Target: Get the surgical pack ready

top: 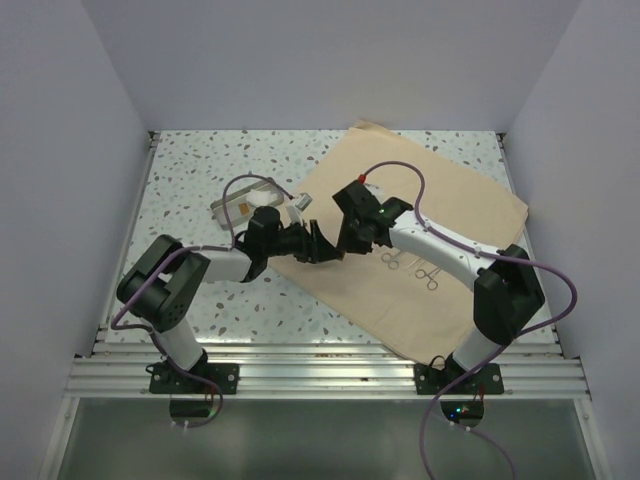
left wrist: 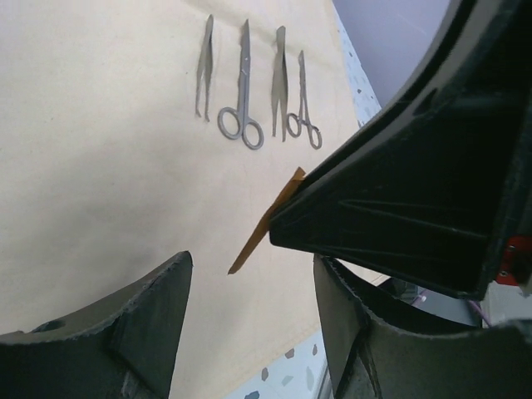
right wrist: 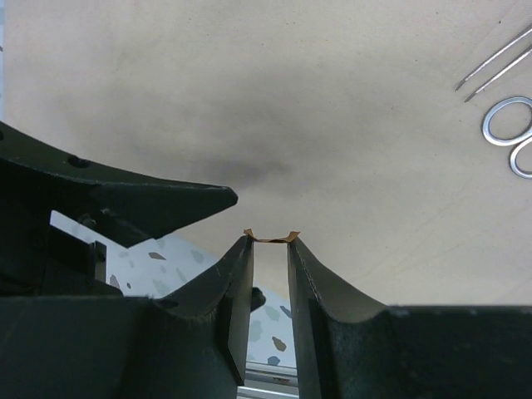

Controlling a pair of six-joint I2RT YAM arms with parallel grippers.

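The tan cloth sheet (top: 430, 210) lies flat on the table, with several silver instruments (top: 412, 265) loose on it; they also show in the left wrist view (left wrist: 249, 91). My right gripper (top: 350, 240) hovers over the cloth's left edge, shut on a small thin brown strip (right wrist: 270, 238) held between its fingertips. The strip juts out edge-on in the left wrist view (left wrist: 266, 224). My left gripper (top: 318, 243) is open and empty right beside it, its fingers (left wrist: 150, 307) on either side just below the strip's free end.
A small steel tray (top: 250, 205) with pale items sits on the speckled table left of the cloth, behind my left arm. White walls enclose the table. A metal rail runs along the near edge.
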